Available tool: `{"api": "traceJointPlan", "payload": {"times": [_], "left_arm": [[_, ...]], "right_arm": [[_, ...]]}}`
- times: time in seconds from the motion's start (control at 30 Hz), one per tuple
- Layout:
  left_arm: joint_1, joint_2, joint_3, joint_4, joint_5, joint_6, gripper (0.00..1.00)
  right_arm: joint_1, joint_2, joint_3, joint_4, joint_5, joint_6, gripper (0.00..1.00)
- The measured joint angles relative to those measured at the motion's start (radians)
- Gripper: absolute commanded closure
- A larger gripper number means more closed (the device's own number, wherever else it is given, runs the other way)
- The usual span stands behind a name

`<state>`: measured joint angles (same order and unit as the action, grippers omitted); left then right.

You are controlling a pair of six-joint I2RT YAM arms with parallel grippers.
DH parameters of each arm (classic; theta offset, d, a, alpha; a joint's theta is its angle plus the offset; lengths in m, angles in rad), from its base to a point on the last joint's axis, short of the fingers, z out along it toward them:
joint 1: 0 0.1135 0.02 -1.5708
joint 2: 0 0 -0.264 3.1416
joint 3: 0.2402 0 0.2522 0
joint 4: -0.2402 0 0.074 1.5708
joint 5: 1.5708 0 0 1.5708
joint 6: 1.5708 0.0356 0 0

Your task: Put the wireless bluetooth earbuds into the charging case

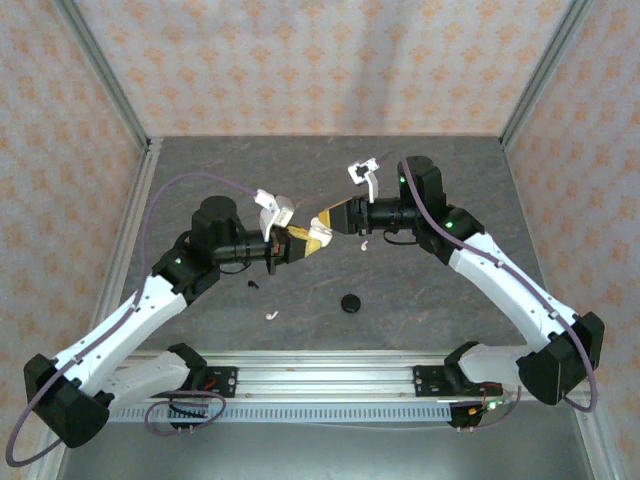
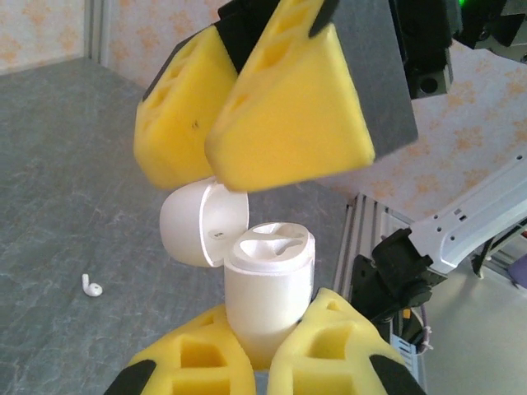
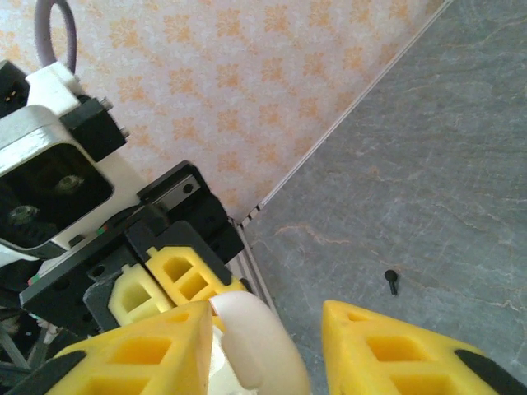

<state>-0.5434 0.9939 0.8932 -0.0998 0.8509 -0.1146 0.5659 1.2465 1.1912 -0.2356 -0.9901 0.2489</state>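
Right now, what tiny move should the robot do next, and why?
Probably lift the right gripper away from the lid and reach for the white earbud on the table: the left gripper holds the white case, lid open, and its sockets look empty.

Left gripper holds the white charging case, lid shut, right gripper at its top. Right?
No. The charging case lid is open, swung back, in the left wrist view. The left gripper does hold it, right gripper at its top.
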Motion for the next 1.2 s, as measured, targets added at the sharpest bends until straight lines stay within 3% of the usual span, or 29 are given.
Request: {"api": "traceJointPlan", "payload": {"times": [0.17, 0.4, 0.57, 0.8, 0.87, 1.0, 1.2], "left_arm": [[0.000, -0.032, -0.036, 0.007, -0.057, 0.011, 1.00], [0.001, -0.032, -0.096, 0.048, -0.158, 0.001, 1.00], [0.034, -0.047, -0.139, 0.047, -0.232, 0.000, 1.00], [0.094, -0.175, -0.163, -0.037, -0.343, 0.005, 1.00], [0.111, -0.211, -0.163, -0.071, -0.368, 0.005, 1.00], [0.172, -0.252, -0.163, -0.119, -0.393, -0.012, 1.00], [0.278, -0.233, -0.169, -0.128, -0.378, -0.122, 1.00]], "right_arm": [[0.000, 0.000, 0.000, -0.009, 0.013, 0.019, 0.45], [0.000, -0.002, -0.023, 0.037, 0.027, 0.103, 0.41], [0.000, -0.047, -0.045, -0.014, 0.162, 0.148, 0.42], [0.018, -0.166, -0.206, -0.082, 0.364, 0.173, 0.48], [0.079, -0.152, -0.235, -0.098, 0.447, 0.156, 0.48], [0.323, -0.040, -0.243, -0.101, 0.622, 0.087, 0.51], [0.621, 0.348, -0.078, -0.116, 0.808, 0.003, 0.64]]}}
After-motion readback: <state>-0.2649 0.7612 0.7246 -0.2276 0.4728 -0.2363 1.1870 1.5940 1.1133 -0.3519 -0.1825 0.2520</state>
